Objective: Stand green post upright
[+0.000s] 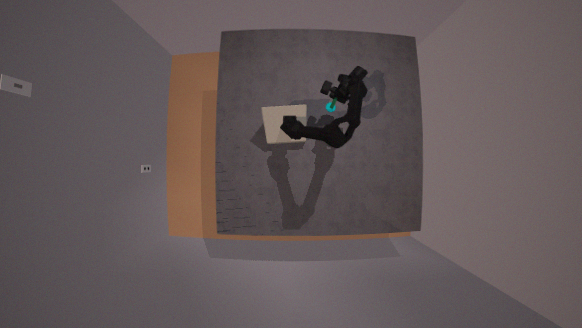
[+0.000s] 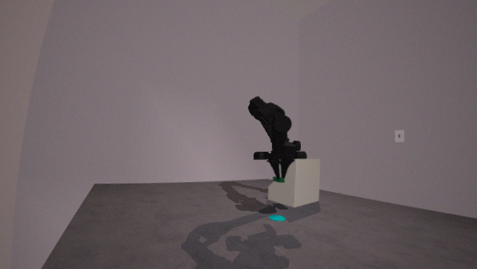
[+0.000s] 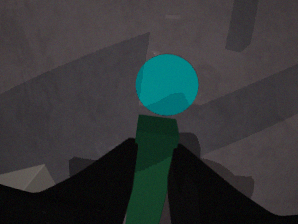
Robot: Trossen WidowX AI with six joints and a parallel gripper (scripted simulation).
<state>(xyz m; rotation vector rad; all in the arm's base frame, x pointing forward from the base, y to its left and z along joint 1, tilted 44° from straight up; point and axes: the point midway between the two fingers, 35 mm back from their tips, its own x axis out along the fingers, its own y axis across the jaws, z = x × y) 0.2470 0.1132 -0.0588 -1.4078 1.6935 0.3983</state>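
The green post (image 1: 333,104) (image 2: 275,180) (image 3: 150,170) is held well above the table. In the wrist view it runs from the bottom edge up between the fingers, with its dark end face just below the cyan circle (image 1: 329,108) (image 2: 277,218) (image 3: 167,80). It does not look upright, but its exact tilt is hard to tell. My gripper (image 1: 335,100) (image 2: 279,178) (image 3: 153,150) is shut on the post and points down. The flat circle lies on the table with nothing standing on it; a shadow crosses part of it.
A cream block (image 1: 272,120) (image 2: 307,184) (image 3: 37,177) with a sloping side stands close to the circle, at the arm's base. The arm bends out over the grey table (image 1: 370,190) (image 2: 369,238). Its dark shadows lie around the circle.
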